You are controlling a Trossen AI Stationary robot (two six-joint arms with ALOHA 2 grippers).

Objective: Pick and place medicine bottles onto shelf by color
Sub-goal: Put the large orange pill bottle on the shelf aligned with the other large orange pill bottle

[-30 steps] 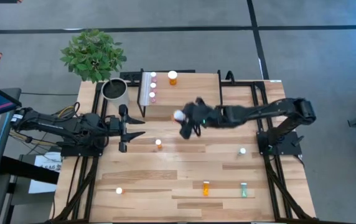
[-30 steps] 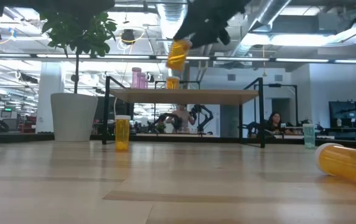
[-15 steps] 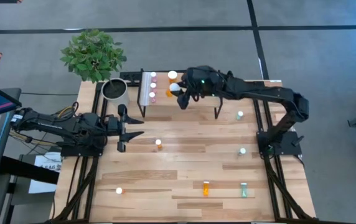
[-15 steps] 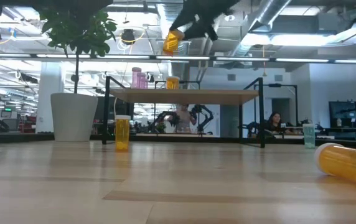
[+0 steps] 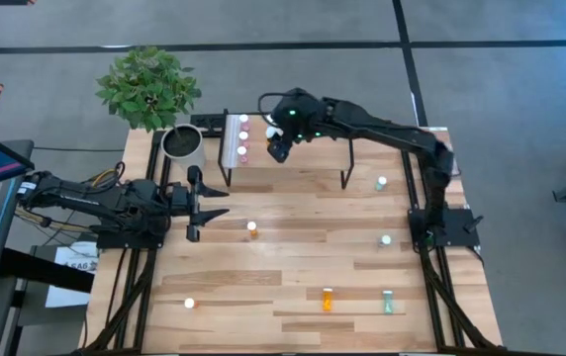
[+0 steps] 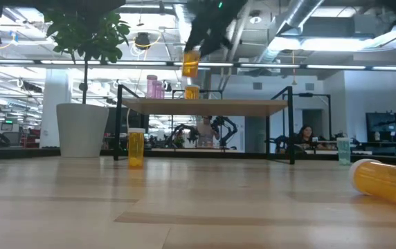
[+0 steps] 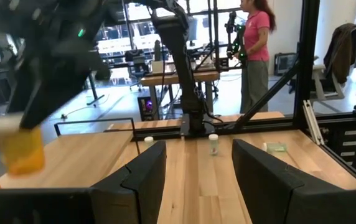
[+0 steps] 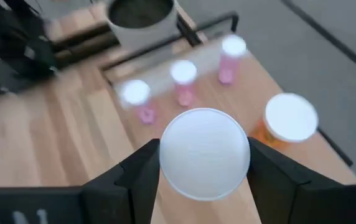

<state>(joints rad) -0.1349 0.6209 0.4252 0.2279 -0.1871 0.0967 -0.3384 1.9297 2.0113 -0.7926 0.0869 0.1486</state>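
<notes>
Your large orange bottle [image 6: 190, 63] hangs upright, cap up, above the shelf [image 5: 308, 148] near its far left end, clamped in the right gripper [image 5: 278, 145]. Another orange bottle [image 8: 287, 123] stands on the shelf just to the far side of it, with three pink bottles [image 8: 183, 81] lined up to the left. You need a near-vertical drop. The left gripper [image 5: 196, 203] waits, fingers apart, in front of the shelf's left end.

Shelf [image 5: 313, 148] stood at the table's [image 5: 293, 277] far edge, pot [image 5: 183, 143] just left of it. On the shelf's left end: three small bottles [image 5: 242, 136] in a row, one larger bottle [image 8: 288, 121] beside them. Right gripper [image 5: 277, 145] hung above that end, clamping a bottle [image 6: 190, 63]. Loose bottles [image 5: 327, 298] lay well in front of the shelf.
</notes>
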